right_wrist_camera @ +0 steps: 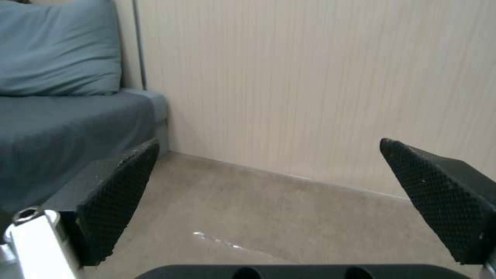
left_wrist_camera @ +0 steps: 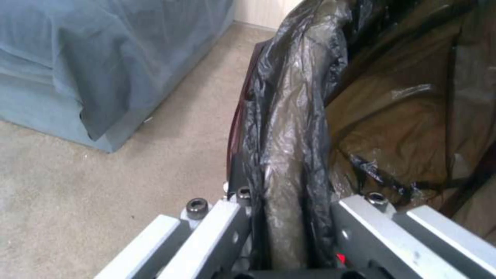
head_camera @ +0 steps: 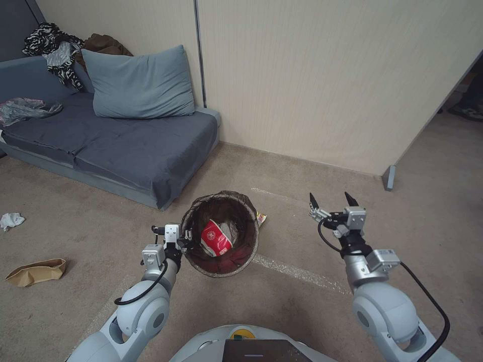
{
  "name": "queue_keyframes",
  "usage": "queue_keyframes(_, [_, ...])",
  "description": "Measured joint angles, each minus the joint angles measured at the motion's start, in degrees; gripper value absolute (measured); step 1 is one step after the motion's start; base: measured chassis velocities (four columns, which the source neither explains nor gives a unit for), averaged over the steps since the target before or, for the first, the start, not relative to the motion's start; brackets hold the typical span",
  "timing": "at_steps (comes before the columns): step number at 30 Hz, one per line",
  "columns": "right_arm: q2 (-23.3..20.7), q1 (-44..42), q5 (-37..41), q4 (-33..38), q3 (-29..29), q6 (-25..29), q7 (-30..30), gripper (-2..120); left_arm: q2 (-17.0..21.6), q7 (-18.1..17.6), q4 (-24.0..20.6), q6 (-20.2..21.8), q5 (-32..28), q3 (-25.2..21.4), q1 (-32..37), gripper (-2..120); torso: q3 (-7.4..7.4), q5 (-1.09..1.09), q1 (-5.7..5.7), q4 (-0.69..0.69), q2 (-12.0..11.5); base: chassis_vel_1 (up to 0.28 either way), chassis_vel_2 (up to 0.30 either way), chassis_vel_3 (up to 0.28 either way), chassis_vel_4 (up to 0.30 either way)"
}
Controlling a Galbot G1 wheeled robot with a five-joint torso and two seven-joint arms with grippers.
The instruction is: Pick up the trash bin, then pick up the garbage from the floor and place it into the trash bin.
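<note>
A: Held up off the carpet just ahead of the robot's base, the trash bin (head_camera: 221, 234) hangs from the left hand (head_camera: 187, 240), which pinches its near-left rim; the left wrist view shows the dark liner (left_wrist_camera: 289, 128) and rim sandwiched between the fingers.

B: Contents?

A: One red-and-white paper cup (head_camera: 216, 238) inside. Right hand (head_camera: 332, 202) is held up to the right of the bin, well apart from it, fingers spread wide, holding nothing.

B: Garbage left on the floor?

A: Yellow wrapper (head_camera: 261, 218) just beyond the bin's far-right rim, nearest the right hand. Crumpled brown paper bag (head_camera: 36, 272) and white tissue wad (head_camera: 11, 220) lie far left, well apart from either hand.

B: Judgement on the step?

A: Likely the wrapper first. Keep the bin's mouth level and the rim pinch firm, since the slick liner could slip. Bring the spread right hand down over the wrapper, clear of the bin wall.
</note>
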Motion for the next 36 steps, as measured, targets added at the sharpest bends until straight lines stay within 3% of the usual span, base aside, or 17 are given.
queue_keyframes(12, [5.0, -0.9, -3.8, -1.6, -1.7, 2.0, 0.4, 100, -0.2, -0.5, -0.4, -0.3, 0.3, -0.1, 0.4, 2, 0.00, 0.00, 0.00, 0.00, 0.0, 0.000, 0.000, 0.000, 0.000])
queue_keyframes(36, [4.3, 0.7, -4.3, -1.7, -3.3, 1.0, 1.9, 100, 0.0, -0.4, -1.6, -0.7, 0.0, -0.2, 1.5, 2, 0.00, 0.01, 0.00, 0.00, 0.0, 0.023, 0.023, 0.027, 0.024])
